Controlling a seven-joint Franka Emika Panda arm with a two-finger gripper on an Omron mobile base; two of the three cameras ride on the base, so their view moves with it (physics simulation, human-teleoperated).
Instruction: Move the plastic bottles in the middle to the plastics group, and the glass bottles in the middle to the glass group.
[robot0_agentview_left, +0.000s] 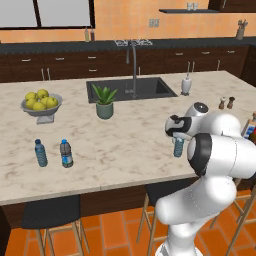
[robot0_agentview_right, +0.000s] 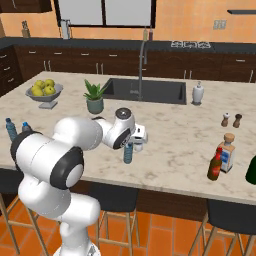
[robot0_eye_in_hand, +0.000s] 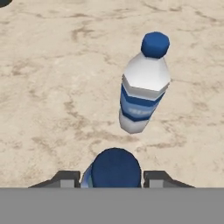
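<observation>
Orange walls (robot0_agentview_left: 125, 20), dark cabinets (robot0_agentview_right: 75, 62), terracotta tile floor (robot0_agentview_left: 115, 230), marble island (robot0_agentview_left: 130, 135).

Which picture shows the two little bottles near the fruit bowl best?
The left base view. The teal-blue bottle and the dark grey bottle stand there whole, side by side on the counter. The right base view shows them small at its left edge, partly behind the robot's arm.

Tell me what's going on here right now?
The arm is working on the plastic bottles mid-counter. The gripper is down over one water bottle, jaws close on either side of its blue cap; I can't tell if it's gripped. A second water bottle stands just beyond. The brown glass bottle already stands beside the pale bottle.
</observation>
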